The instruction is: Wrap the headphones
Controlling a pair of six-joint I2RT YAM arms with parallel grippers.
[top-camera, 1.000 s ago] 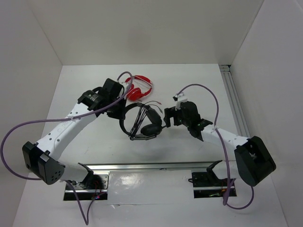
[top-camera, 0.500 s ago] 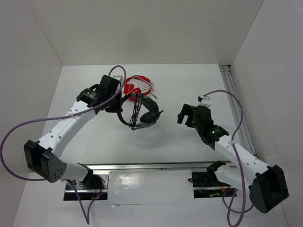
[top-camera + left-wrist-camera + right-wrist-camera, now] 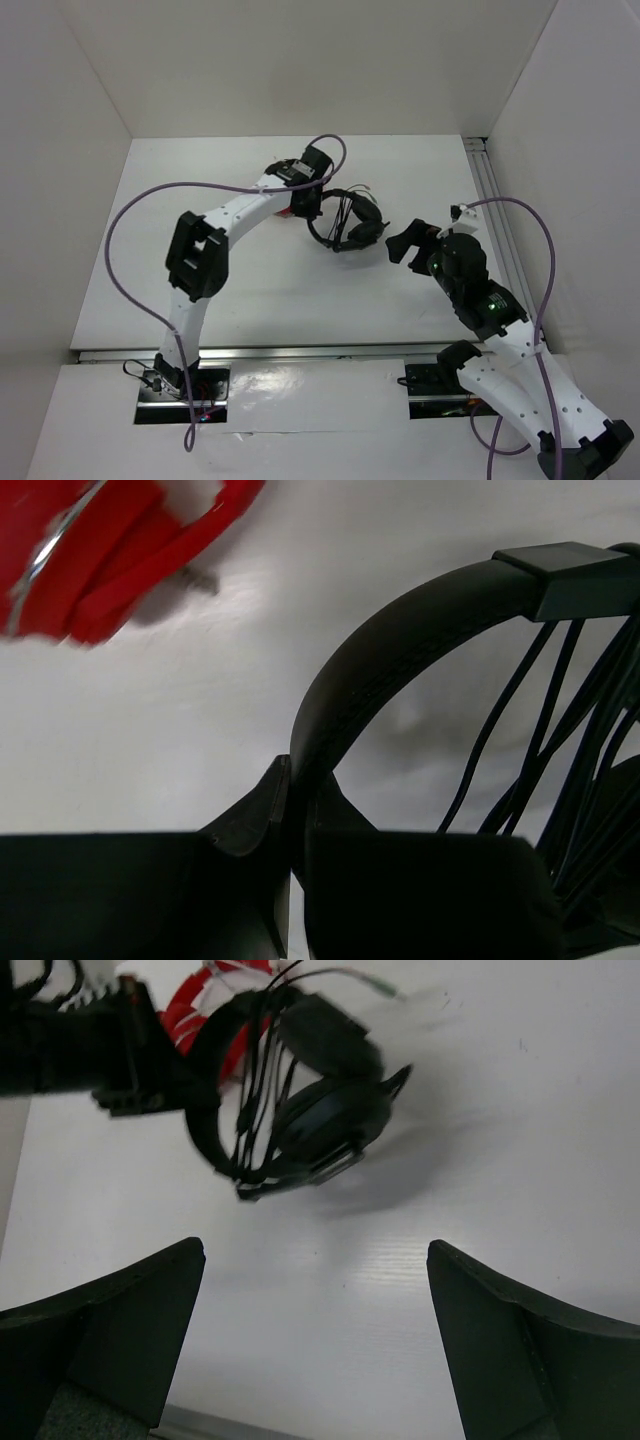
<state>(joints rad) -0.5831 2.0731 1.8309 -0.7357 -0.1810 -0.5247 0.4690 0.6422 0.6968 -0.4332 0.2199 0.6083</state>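
Right wrist view is showing the right gripper (image 3: 315,1360) along the bottom edge, its two fingers standing wide apart and holding nothing, above the white table (image 3: 420,1260). Farther off, in the upper left of that frame, the black headphones (image 3: 330,1115) are being held tilted, throwing a blurred shadow on the table beneath them. Their thin cable (image 3: 255,1080) is running in several strands across the loop of the headband. In the left wrist view the left gripper (image 3: 297,825) is pinching the headband (image 3: 400,630) between closed fingers at the bottom centre. Past the headband, the red headphones (image 3: 110,550) are lying in the upper left corner. From the top external view, the black headphones are sitting just above frame centre, with the right gripper close on their right, not touching.
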